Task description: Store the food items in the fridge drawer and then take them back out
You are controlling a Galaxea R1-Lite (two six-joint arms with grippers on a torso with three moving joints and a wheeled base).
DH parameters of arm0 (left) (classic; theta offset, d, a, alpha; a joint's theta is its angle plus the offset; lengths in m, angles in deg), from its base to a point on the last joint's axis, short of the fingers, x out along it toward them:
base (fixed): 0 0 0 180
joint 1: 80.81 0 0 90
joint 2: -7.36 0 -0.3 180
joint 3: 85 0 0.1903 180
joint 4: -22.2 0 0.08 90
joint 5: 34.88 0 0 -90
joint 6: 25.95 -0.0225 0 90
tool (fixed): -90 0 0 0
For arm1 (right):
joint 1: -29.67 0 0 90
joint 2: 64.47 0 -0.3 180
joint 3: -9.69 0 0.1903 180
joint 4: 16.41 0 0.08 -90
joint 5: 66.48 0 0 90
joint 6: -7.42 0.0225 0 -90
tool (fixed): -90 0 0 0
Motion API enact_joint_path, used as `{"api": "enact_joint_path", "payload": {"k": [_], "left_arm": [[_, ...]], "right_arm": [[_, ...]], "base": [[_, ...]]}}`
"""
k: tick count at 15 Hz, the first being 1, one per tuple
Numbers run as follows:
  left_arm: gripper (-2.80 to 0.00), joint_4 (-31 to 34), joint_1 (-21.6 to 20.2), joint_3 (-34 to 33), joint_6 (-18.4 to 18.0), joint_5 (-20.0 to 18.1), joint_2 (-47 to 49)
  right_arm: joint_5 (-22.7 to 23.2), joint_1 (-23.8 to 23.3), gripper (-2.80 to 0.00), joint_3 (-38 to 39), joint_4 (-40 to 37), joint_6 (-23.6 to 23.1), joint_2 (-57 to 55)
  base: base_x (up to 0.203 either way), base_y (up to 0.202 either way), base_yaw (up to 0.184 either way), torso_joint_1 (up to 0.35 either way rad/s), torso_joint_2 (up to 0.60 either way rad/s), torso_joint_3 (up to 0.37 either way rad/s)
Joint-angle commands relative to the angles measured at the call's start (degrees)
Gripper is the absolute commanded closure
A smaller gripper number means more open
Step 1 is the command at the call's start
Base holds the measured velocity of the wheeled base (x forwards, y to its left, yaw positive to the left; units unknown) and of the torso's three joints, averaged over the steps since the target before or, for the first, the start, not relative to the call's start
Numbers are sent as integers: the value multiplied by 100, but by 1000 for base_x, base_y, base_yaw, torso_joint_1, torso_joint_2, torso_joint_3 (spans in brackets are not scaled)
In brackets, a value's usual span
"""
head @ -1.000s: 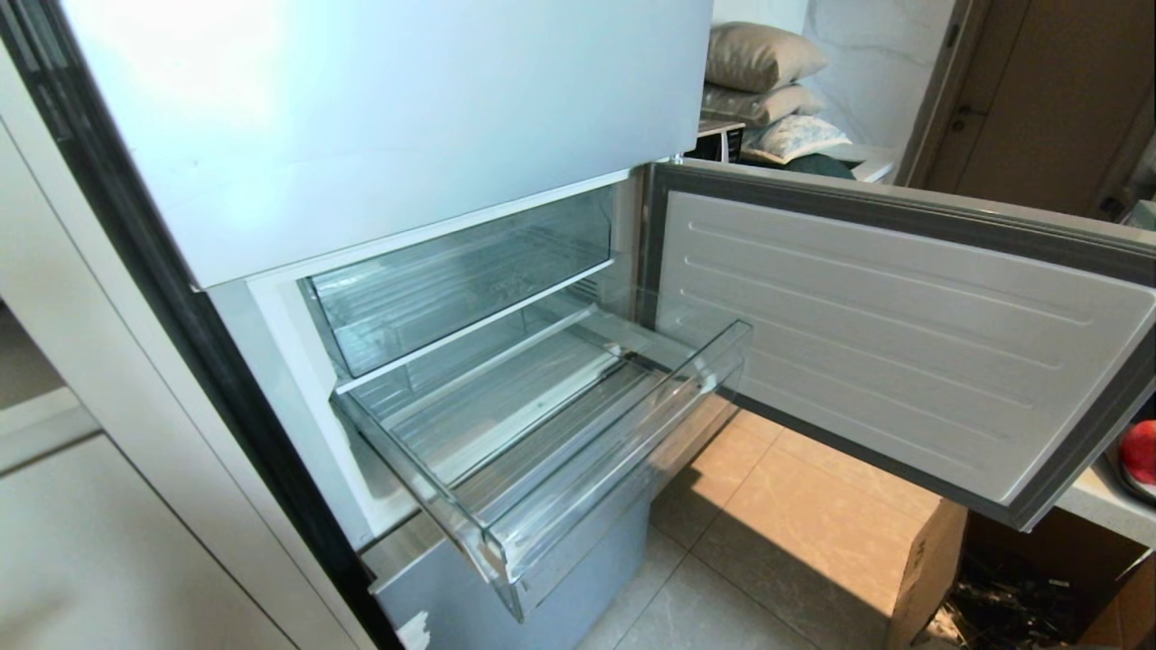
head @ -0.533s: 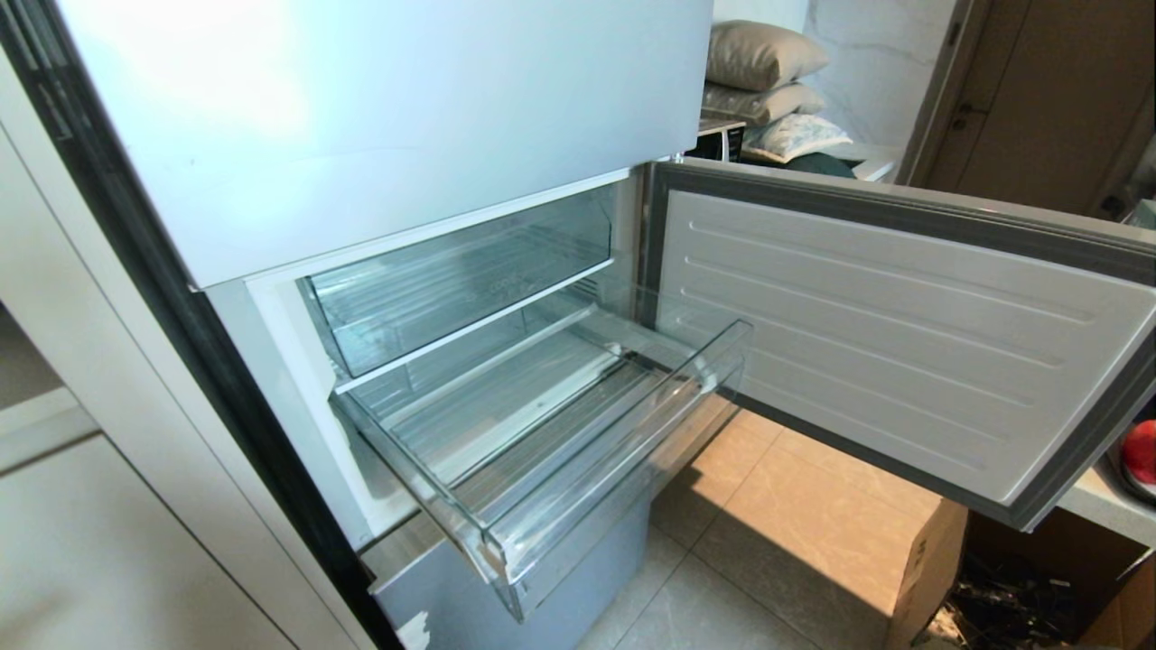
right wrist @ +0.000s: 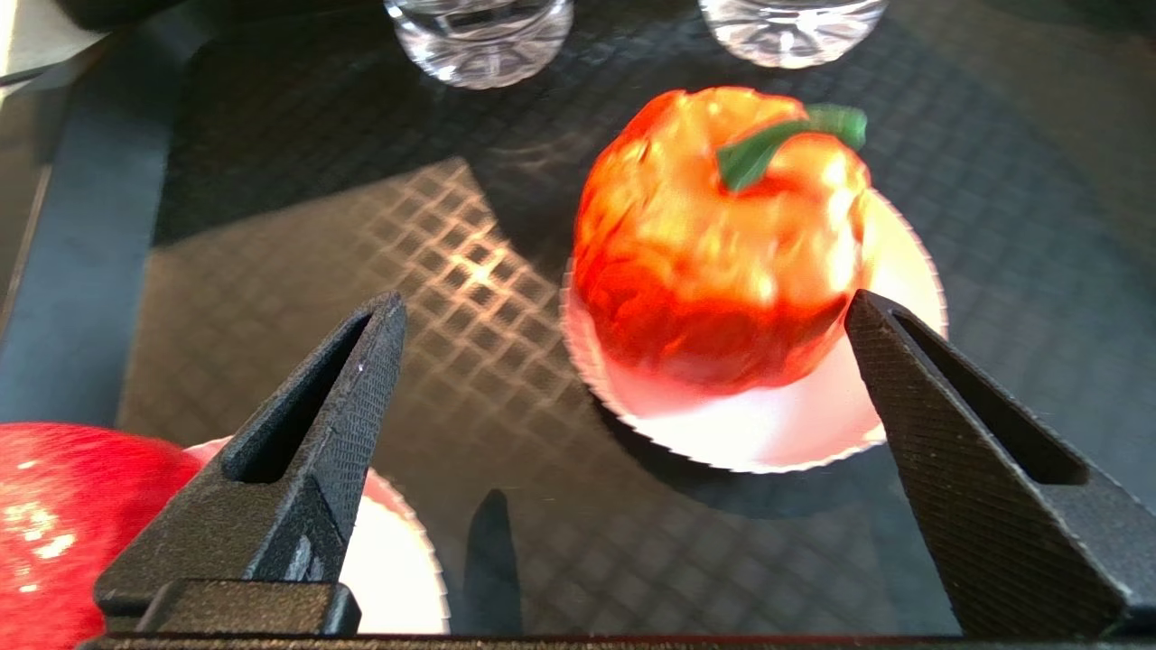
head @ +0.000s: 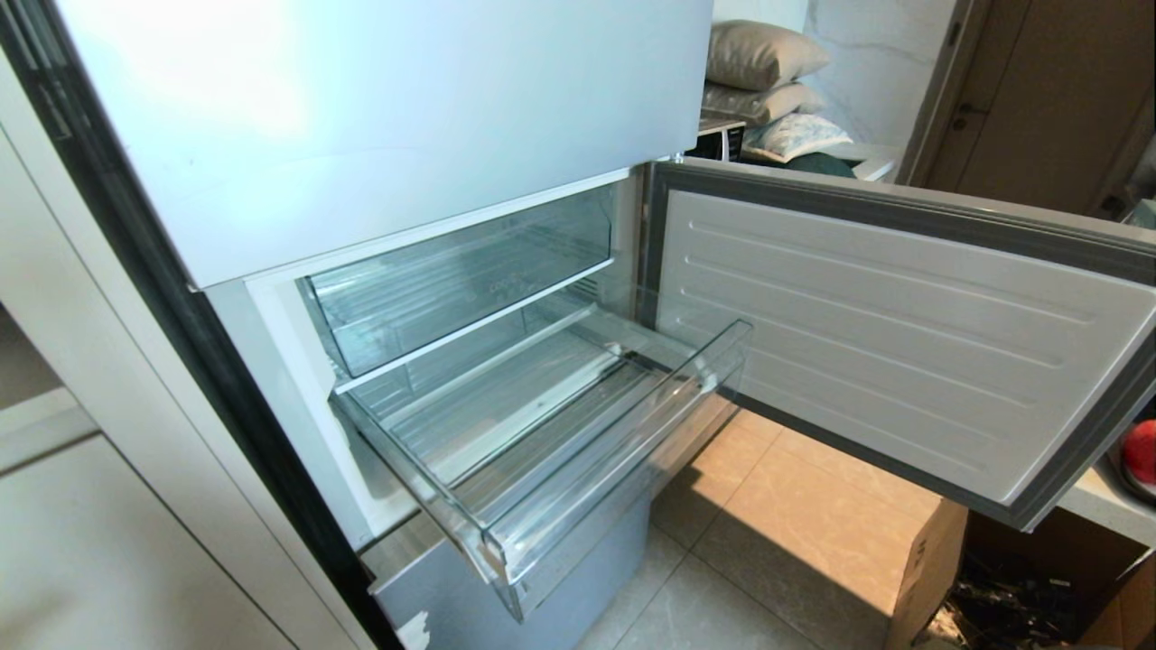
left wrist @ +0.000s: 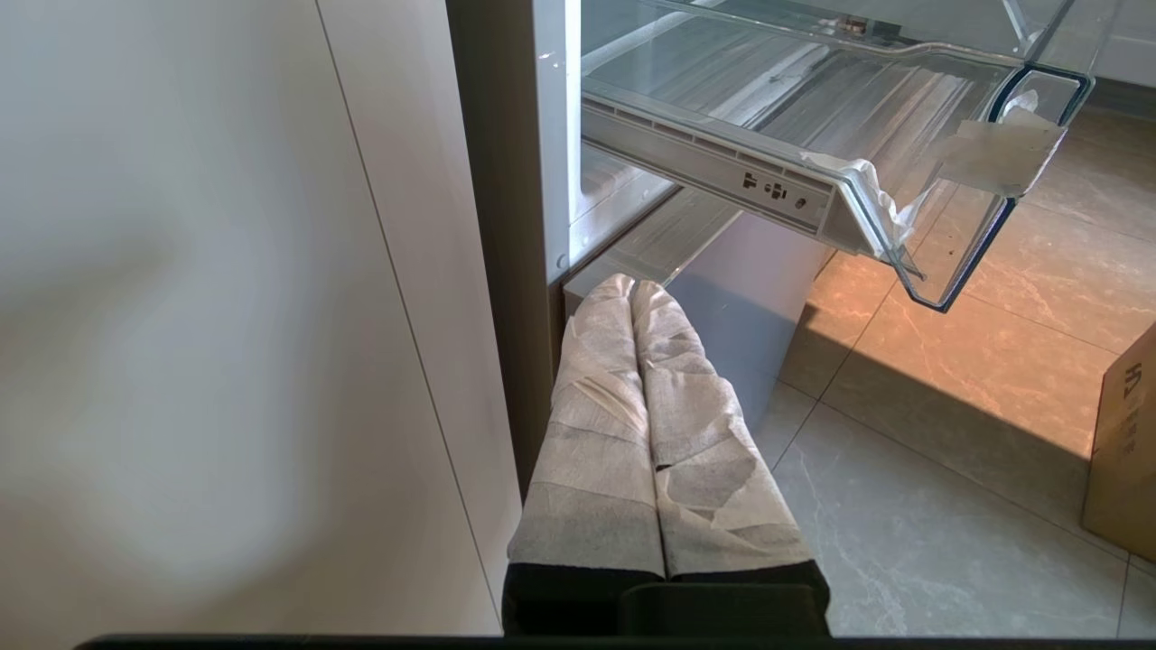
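Tangerine is approached on its white liner on the black tray; right gripper is spread wide, empty. Apple sits near. Fridge drawer is pulled out, bare. Left gripper is pressed together, parked. Next: jaws centred, lowered, closed gently.

1 tangerine, 1 apple, 2 glasses — 2 paper liners.

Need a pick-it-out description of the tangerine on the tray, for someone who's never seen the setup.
Find the dark tray with the diamond-grid surface, two clear glasses at its far edge. The tangerine sits on a small white scalloped disc, ahead of the open right gripper. Unlike the smooth red apple beside it, it is bumpy orange-red with a green stem.
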Motion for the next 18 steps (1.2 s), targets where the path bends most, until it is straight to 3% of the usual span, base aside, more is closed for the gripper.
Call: {"api": "enact_joint_path", "payload": {"k": [1,18], "left_arm": [[0,0,0,0,2,4,-2],[0,0,0,0,2,4,-2]], "right_arm": [[5,-67,-280,41,-4,2,127],[-118,-206,-280,-801,-14,-60,-532]], "base": [[0,0,0,0,0,0],[0,0,0,0,0,0]]}}
